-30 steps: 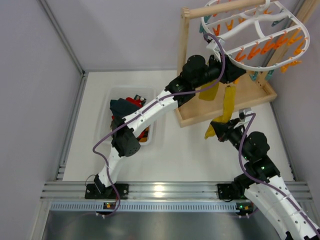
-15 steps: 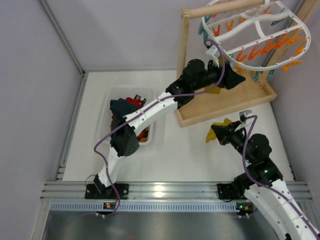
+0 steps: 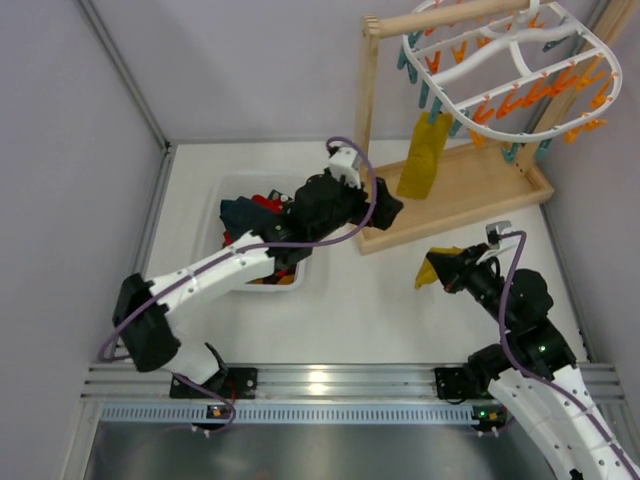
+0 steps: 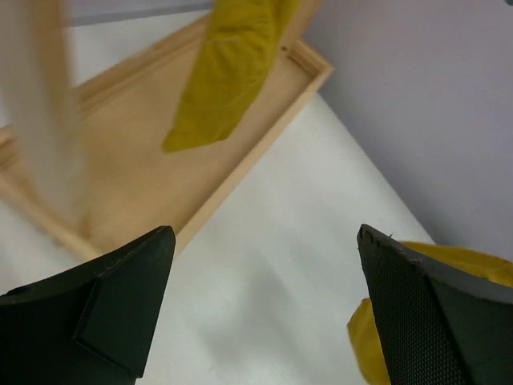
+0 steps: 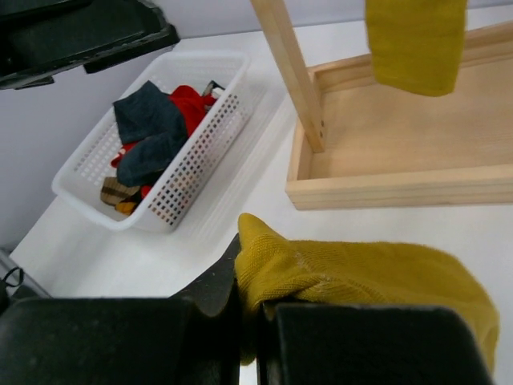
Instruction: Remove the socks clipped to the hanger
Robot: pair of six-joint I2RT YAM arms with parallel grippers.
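Left gripper (image 3: 388, 210) sits wide and empty in the top view, over the near-left corner of the wooden tray (image 3: 480, 190). Beyond and above it, one hanging mustard sock (image 3: 423, 155) is clipped to the hanger (image 3: 607, 48). It's the only sock you can see on the clips, though part of the rim is cut off. Right gripper (image 3: 450, 270) is clamped on the held mustard sock (image 3: 432, 266), which is off the hanger but not yet binned. Behind the left gripper, the basket (image 3: 215, 215) has red, teal and other socks in it. Your job looks mostly done: one to drop, one to unclip. Left wrist view: jaws wide with nothing between, and the hanging sock ahead over the tray. The tray lip runs just ahead and a blurred post (image 4: 48, 104) is close on the left, so watch both. The table below is bare. Right wrist view: the sock is bunched in the closed fingers and the basket is ahead-left across open table. The tray lip and post are ahead-right, so keep left of them.
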